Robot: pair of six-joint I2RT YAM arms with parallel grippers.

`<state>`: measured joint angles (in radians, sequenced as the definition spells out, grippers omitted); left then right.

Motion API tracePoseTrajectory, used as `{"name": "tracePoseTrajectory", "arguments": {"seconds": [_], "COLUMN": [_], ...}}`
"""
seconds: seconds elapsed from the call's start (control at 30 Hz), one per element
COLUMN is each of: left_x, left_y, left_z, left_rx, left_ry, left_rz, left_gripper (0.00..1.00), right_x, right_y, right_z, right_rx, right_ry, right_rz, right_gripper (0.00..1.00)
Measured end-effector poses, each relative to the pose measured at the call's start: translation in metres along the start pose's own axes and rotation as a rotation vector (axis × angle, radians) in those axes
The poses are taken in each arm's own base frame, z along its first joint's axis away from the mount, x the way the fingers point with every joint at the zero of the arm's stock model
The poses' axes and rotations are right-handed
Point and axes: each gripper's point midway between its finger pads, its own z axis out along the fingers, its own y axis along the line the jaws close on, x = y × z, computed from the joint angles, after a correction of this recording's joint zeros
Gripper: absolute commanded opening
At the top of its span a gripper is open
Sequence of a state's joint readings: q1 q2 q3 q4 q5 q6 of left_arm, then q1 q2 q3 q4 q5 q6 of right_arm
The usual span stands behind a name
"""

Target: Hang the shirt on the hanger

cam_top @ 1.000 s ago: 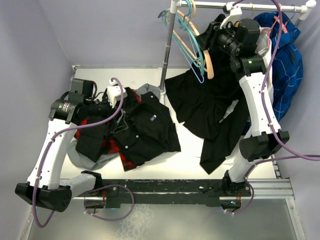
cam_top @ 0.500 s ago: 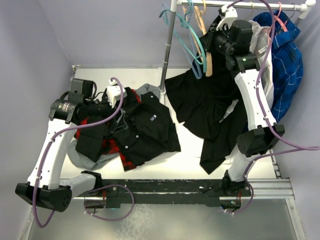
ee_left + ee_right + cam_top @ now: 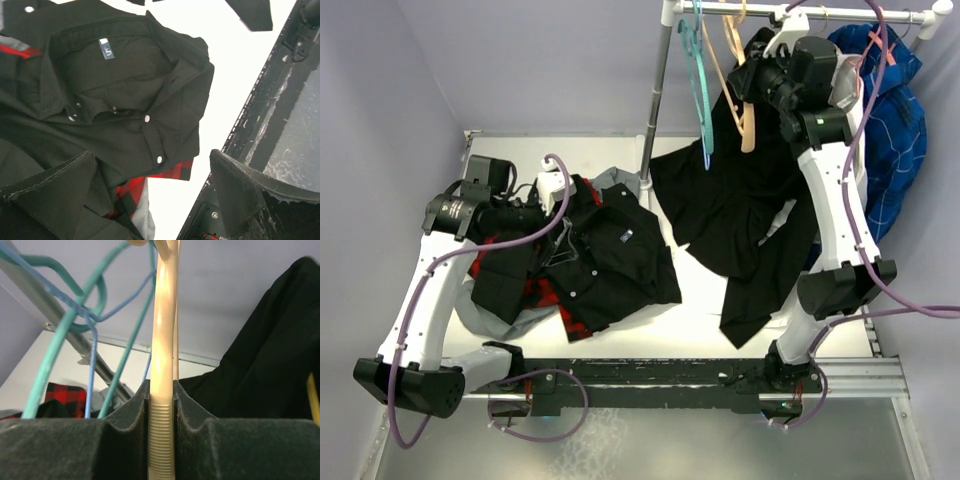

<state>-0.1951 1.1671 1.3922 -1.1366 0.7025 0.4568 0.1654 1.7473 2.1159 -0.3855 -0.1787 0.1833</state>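
Note:
The black button-up shirt point(image 3: 620, 250) lies crumpled on the white table left of centre, collar open, pale neck label up. In the left wrist view the shirt point(image 3: 125, 100) takes up the left and middle of the frame with its white buttons showing. My left gripper point(image 3: 556, 222) hovers over the shirt's collar side, open and empty; its fingers point(image 3: 45, 195) stand wide apart above the cloth. My right gripper point(image 3: 745, 82) is up by the rail, shut on the tan hanger point(image 3: 748, 125). The right wrist view shows the hanger's ribbed arm point(image 3: 162, 440) clamped between the pads point(image 3: 125, 440).
Teal hangers point(image 3: 700, 70) hang from the rail point(image 3: 800, 12) beside the tan one. A longer black garment point(image 3: 740, 210) hangs behind and drapes onto the table. A blue garment point(image 3: 895, 130) hangs at the right. A red-and-black plaid shirt point(image 3: 548, 298) lies under the black shirt. The rack pole point(image 3: 655, 110) stands mid-table.
My right gripper has shifted a little along the rail with the tan hanger, and the teal hangers have swung to hang more upright. The left arm has barely moved.

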Motion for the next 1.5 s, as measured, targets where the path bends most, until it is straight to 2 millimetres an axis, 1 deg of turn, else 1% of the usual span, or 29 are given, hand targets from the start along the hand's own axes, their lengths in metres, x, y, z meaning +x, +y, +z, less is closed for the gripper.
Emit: {"name": "tracePoseTrajectory", "arguments": {"seconds": [0.07,0.17,0.23,0.33,0.4,0.47,0.53,0.6,0.67,0.8,0.9,0.93,1.03,1.1,1.17,1.2,1.27,1.3,1.33,1.4,1.5], "left_x": [0.002,0.003,0.004,0.01,0.014,0.018,0.022,0.025,0.026,0.026,0.025,0.025,0.027,0.03,0.035,0.037,0.041,0.044,0.047,0.053,0.06], "left_y": [-0.003,0.0,0.006,0.017,0.028,0.04,0.053,0.064,0.071,0.08,0.084,0.085,0.086,0.086,0.084,0.083,0.083,0.084,0.086,0.094,0.107], "left_z": [0.003,0.014,0.027,0.056,0.073,0.085,0.092,0.097,0.101,0.103,0.104,0.104,0.108,0.113,0.12,0.124,0.13,0.134,0.137,0.143,0.146], "left_rx": [0.033,0.065,0.075,0.063,0.035,-0.002,-0.039,-0.072,-0.099,-0.137,-0.156,-0.162,-0.159,-0.152,-0.147,-0.145,-0.147,-0.153,-0.16,-0.185,-0.236], "left_ry": [0.006,0.039,0.082,0.159,0.204,0.235,0.262,0.28,0.291,0.295,0.292,0.291,0.301,0.317,0.341,0.355,0.38,0.396,0.41,0.44,0.479], "left_rz": [-0.007,-0.023,-0.024,-0.01,-0.001,0.001,-0.002,-0.001,-0.004,-0.003,0.0,0.002,0.002,0.003,0.009,0.013,0.022,0.026,0.029,0.032,0.034], "left_gripper": [0.99,0.99,0.91,0.73,0.71,0.73,0.77,0.79,0.79,0.79,0.78,0.77,0.74,0.73,0.74,0.74,0.74,0.74,0.75,0.75,0.79], "right_x": [-0.009,-0.018,-0.032,-0.039,-0.039,-0.029,-0.018,-0.001,0.011,0.042,0.074,0.088,0.119,0.13,0.135,0.136,0.144,0.151,0.158,0.18,0.205], "right_y": [0.001,0.006,0.01,0.015,0.017,0.019,0.021,0.021,0.022,0.026,0.031,0.032,0.04,0.049,0.061,0.071,0.088,0.097,0.104,0.118,0.13], "right_z": [-0.009,-0.03,-0.042,-0.063,-0.076,-0.093,-0.111,-0.133,-0.152,-0.182,-0.2,-0.208,-0.239,-0.265,-0.289,-0.304,-0.325,-0.334,-0.34,-0.349,-0.355], "right_rx": [0.005,0.009,0.004,0.0,-0.002,-0.001,0.002,0.013,0.02,0.015,-0.008,-0.011,-0.034,-0.062,-0.109,-0.156,-0.242,-0.293,-0.33,-0.416,-0.495], "right_ry": [-0.02,-0.027,-0.066,-0.085,-0.098,-0.091,-0.089,-0.08,-0.078,-0.065,-0.034,-0.019,0.016,0.009,-0.013,-0.034,-0.054,-0.051,-0.042,-0.001,0.053], "right_rz": [-0.003,-0.004,-0.01,-0.007,-0.006,0.002,0.008,0.017,0.028,0.054,0.092,0.112,0.151,0.173,0.194,0.206,0.233,0.257,0.281,0.363,0.482], "right_gripper": [0.0,0.0,0.0,0.0,0.0,0.0,0.0,0.0,0.0,0.0,0.0,0.0,0.0,0.0,0.0,0.0,0.0,0.0,0.0,0.0,0.0]}}
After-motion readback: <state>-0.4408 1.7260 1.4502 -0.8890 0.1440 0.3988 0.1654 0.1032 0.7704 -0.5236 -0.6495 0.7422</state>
